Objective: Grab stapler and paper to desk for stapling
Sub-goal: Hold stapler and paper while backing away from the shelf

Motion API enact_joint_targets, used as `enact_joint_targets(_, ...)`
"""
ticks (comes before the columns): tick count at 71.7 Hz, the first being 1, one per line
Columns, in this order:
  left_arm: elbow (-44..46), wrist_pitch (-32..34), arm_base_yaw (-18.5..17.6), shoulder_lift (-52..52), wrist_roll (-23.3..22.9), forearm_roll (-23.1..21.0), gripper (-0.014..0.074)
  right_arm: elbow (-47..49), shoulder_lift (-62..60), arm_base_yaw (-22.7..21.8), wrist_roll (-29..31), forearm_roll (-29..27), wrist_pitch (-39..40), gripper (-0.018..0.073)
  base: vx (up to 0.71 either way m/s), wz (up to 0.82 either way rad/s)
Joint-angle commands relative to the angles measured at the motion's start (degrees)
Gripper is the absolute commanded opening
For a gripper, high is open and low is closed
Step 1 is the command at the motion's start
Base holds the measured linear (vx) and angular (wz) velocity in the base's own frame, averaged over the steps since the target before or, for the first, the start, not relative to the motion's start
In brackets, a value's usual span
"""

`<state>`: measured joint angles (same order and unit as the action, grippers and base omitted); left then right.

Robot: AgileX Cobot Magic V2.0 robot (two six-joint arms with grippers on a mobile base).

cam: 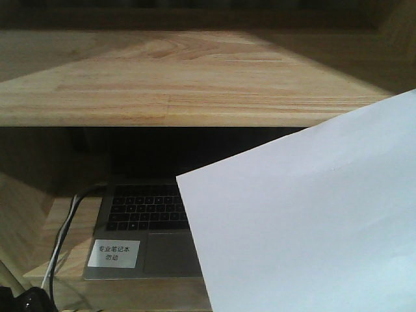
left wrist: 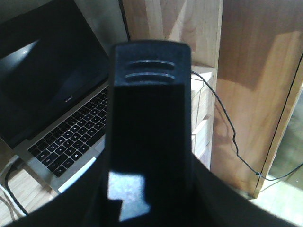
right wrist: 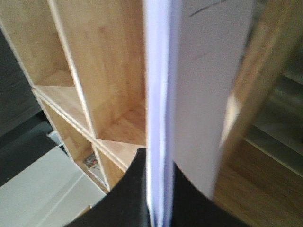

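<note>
Two sets of fingers are loaded. The right fingers (right wrist: 132, 194) are clenched on one edge of the paper (right wrist: 199, 94), a thin white stack seen edge-on that runs from 6 to 12 o'clock in the right wrist view. That edge pinch seems meant to carry the sheets clear of the shelf unit (right wrist: 94, 71) at 9 o'clock. The left fingers (left wrist: 218, 198) appear clamped on the stapler (left wrist: 149, 118), its black ridged body filling the centre of the left wrist view, though their tips are hidden behind it. From the front, the paper spreads across the 4 o'clock corner, held aloft and not lying on the desk (cam: 195, 84), whose planks run across 12 o'clock. An open laptop (cam: 146, 208) with a white label (cam: 114, 252) sits on a lower level at 7 o'clock. Neither item appears to have reached the desk; both likely need lifting over its front edge.
</note>
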<state>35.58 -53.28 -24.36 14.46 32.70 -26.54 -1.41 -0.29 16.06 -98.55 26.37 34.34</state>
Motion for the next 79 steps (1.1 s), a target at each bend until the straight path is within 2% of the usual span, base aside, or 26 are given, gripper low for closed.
enact_joint_targets(1,1.5,5.4,-0.1,0.5,0.0,-2.6,-0.0006,1.6,0.5,0.0,0.5,-0.8,1.1,-0.0003,0.00,0.00)
enact_joint_targets(16,1.5,5.4,-0.1,0.5,0.0,-2.6,-0.0006,1.6,0.5,0.0,0.3,1.7,3.8,-0.0003,0.00,0.00)
enact_joint_targets(79,1.5,5.4,-0.1,0.5,0.0,-2.6,-0.0006,1.6,0.5,0.0,0.3,1.8,4.1,-0.0003,0.00,0.00)
